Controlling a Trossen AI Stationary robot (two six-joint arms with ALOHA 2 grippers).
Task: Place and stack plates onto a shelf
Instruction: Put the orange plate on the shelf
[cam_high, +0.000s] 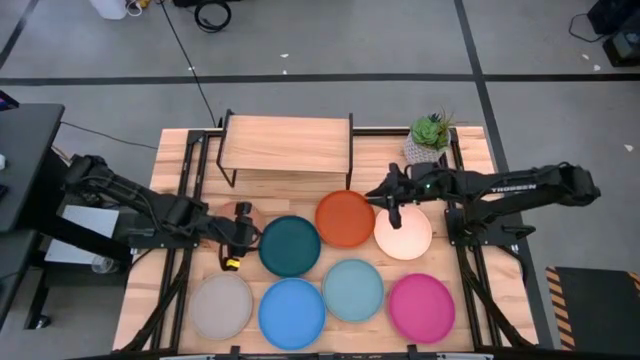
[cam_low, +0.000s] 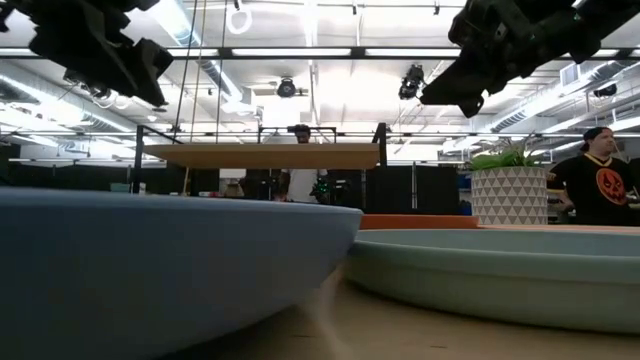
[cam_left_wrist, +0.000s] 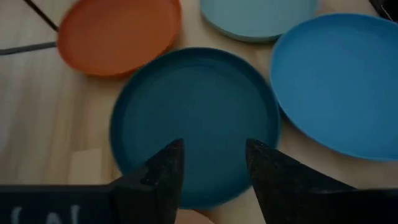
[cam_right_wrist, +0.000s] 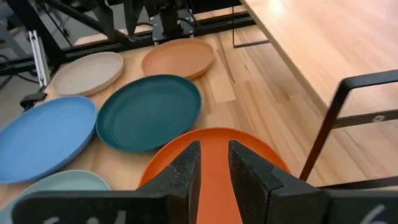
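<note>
1. Eight plates spread flat on the slatted table (cam_high: 470, 300), none yet on the shelf (cam_high: 285, 143), bare at the far edge.
2. Right gripper (cam_right_wrist: 213, 163) poised over the orange plate (cam_high: 345, 218), fingers narrowly apart, holding nothing; arm stretched in high from the right.
3. Left gripper (cam_left_wrist: 211, 163) hovering open beside the dark teal plate (cam_left_wrist: 194, 121).
4. Likely risk: fingers skidding off a thin rim, shoving the plate into the cream plate (cam_high: 404, 233) just beside it.
</note>
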